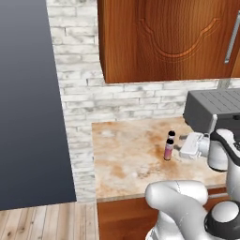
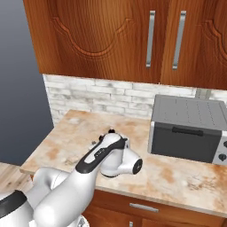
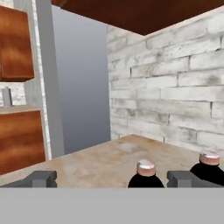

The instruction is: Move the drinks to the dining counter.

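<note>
A: On the beige rust-mottled marble countertop, near the white brick wall, two tiny pink black-capped bottles stand upright, one just behind the other.

B: Where from your gripper?

A: In my hand view, nearer bottle sits between my fingertips, toward the 3 o'clock one. Second bottle is outside it, further at 3 o'clock.

B: Jaws?

A: Spread wide, holding nothing.

B: Long axis?

A: Vertical, caps up. In the left base view my hand is at 3 o'clock of the pair, level with them, just beside.

B: Next?

A: I'd judge: shift slightly toward 3 o'clock to centre the near bottle, advance, close. Risk: knocking the second one.

B: Nearby?

A: A grey toaster oven, well apart.
</note>
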